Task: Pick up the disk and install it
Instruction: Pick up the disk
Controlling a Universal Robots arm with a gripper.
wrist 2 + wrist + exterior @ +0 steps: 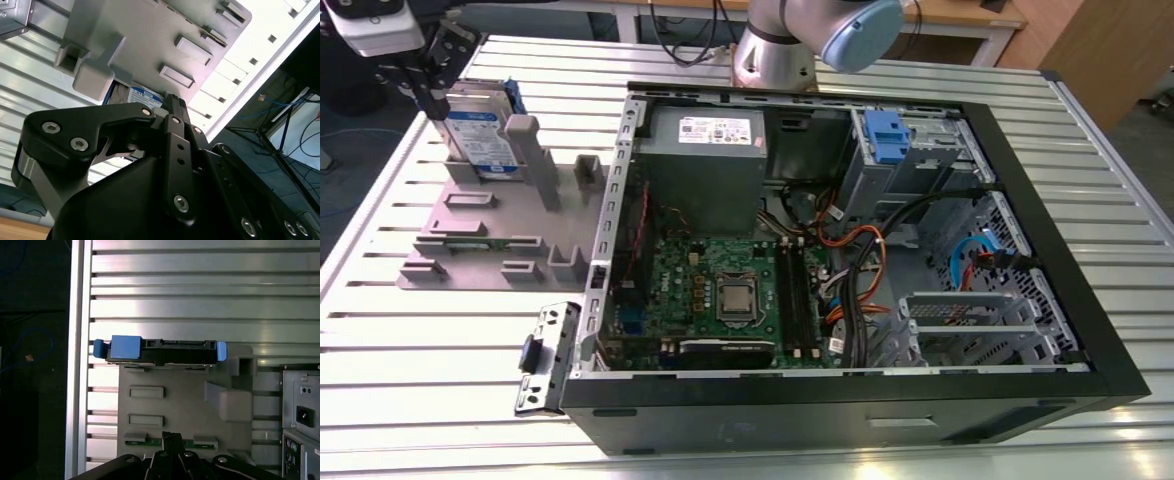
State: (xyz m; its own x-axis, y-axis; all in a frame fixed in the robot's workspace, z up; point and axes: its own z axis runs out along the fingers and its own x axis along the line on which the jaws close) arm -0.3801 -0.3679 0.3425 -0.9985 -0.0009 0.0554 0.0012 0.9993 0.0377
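The disk (478, 135) stands on edge in a slot at the far end of a grey plastic fixture (467, 235), at the exterior view's left, outside the computer case. Its blue bracket and white-and-blue label show. My gripper (434, 100) hangs just above and beside the disk's upper corner, fingers together and holding nothing. In the first wrist view the disk (165, 351) lies edge-on with blue tabs at both ends, apart from my gripper (170, 436). In the second wrist view my gripper (172, 97) points at the disk's label (142, 94).
An open computer case (1067, 300) lies on the slatted metal table, holding a grey power supply (707, 160), a motherboard (720, 290) and a drive cage with a blue latch (887, 135). A small metal bracket (544, 355) lies by the case. The arm's base (781, 50) stands behind.
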